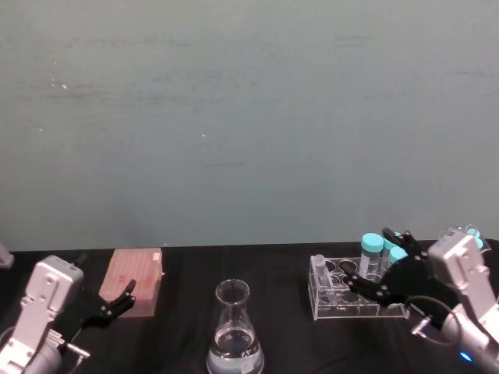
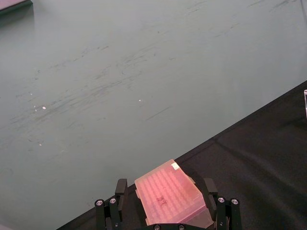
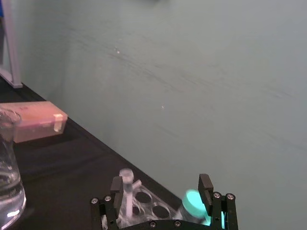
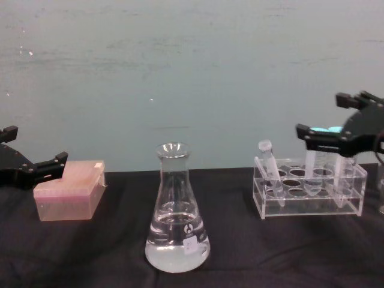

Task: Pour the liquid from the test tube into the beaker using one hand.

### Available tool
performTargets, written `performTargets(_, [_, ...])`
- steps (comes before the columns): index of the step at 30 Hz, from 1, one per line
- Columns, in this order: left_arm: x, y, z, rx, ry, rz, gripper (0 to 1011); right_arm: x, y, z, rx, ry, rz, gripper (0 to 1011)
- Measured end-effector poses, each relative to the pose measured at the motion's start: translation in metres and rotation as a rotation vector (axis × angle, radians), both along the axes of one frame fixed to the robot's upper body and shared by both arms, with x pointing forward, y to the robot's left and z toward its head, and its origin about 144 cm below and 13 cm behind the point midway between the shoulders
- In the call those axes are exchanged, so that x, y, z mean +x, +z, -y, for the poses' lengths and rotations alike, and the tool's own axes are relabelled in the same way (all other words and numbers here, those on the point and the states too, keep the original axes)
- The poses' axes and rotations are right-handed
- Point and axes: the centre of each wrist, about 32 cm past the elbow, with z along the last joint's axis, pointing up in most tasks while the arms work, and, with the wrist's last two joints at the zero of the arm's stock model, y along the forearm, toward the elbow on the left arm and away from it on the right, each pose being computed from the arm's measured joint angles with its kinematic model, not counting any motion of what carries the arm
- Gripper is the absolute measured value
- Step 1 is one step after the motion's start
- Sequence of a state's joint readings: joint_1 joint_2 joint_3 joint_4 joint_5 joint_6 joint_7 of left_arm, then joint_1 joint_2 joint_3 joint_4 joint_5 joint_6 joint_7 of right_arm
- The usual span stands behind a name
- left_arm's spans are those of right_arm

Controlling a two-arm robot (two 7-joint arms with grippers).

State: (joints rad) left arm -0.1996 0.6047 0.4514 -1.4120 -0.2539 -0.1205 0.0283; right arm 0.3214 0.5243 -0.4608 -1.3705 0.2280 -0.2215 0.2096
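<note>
Chest view: the right tool (image 4: 320, 115) gapes wide and empty over the rack (image 4: 312, 208). The test tube (image 4: 268, 171) stands just left of it, mouth up, leaning left. The left tool (image 4: 35, 145), open, sits beside a pink box (image 4: 66, 193).

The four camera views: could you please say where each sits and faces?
Head view: high, facing forward and down at the table; left gripper by the pink box, right gripper at the rack.
Chest view: lower, side-on to the beaker; a gripper at each edge.
Left wrist view: past its gripper onto the pink box.
Right wrist view: past its gripper toward the test tube.
All share the pink box.
</note>
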Motion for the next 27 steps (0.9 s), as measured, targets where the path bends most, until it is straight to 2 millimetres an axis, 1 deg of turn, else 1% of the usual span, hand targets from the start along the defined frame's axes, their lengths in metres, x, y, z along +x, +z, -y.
performTargets(7, [0.000,0.000,0.000,0.000,0.000,0.000,1000,0.014,0.004,-0.018,-0.035,0.037,-0.021,1003])
performTargets(18, [0.000,0.000,0.000,0.000,0.000,0.000,1000,0.034,-0.006,-0.047,-0.095,0.034,-0.095,1003])
performTargets(27, [0.000,0.000,0.000,0.000,0.000,0.000,1000,0.046,-0.012,-0.060,-0.116,0.017,-0.103,1003])
